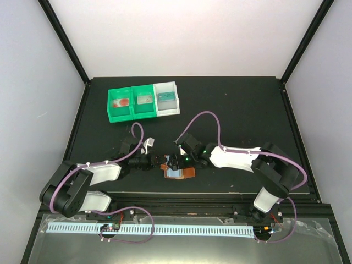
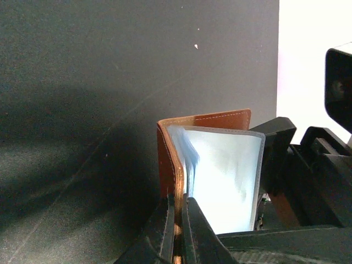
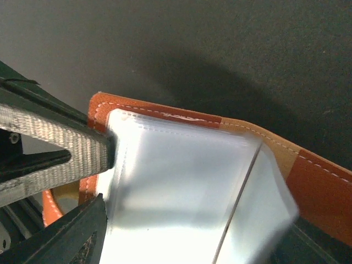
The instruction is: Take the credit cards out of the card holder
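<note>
From above, the card holder (image 1: 179, 174) sits open on the black table (image 1: 247, 110), between the left gripper (image 1: 159, 163) and the right gripper (image 1: 175, 164).

Left wrist: the left gripper's (image 2: 177, 217) jaws are clamped together on the holder's brown cover (image 2: 166, 159).

Right wrist: the right gripper's (image 3: 102, 179) jaws stand apart around the edge of the clear pockets (image 3: 176, 181).

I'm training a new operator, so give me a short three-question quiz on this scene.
1. True or false: the left gripper is shut on the brown cover of the card holder.
2. The bins at the far side of the table are: A green and white; B red and blue; C all black.
3. Fill in: the card holder is held ___ (open/closed).
Key: 1 true; 2 A; 3 open.
</note>
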Available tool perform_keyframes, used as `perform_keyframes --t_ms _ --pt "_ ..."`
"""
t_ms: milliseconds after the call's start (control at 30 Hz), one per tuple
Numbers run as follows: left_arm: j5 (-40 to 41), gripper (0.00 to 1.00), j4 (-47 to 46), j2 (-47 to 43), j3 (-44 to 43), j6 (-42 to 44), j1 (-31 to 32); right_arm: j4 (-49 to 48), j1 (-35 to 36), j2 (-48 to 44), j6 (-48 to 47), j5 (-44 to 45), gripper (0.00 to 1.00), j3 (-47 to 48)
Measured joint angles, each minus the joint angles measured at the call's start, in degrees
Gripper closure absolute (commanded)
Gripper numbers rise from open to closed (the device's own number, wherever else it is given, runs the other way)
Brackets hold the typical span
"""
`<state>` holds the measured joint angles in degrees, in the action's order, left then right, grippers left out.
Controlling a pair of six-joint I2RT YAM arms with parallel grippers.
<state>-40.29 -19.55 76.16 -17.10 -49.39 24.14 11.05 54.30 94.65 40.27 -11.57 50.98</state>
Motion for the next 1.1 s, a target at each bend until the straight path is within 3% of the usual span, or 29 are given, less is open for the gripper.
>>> perform_keyframes --t_ms 367,867,1100 --pt "0.5 0.98 0.3 -0.1 0.0 -0.3 0.0 -0.1 0.1 1.9 0.2 -0.1 0.30 0.8" --pt "0.8 0.99 0.3 0.1 0.0 -0.4 0.0 0.3 0.3 1.9 0.1 2.3 0.46 0.8" --pt "0.9 0.98 0.3 0.1 0.0 -0.4 0.0 1.9 0.3 1.8 -0.4 4.3 0.34 0.7"
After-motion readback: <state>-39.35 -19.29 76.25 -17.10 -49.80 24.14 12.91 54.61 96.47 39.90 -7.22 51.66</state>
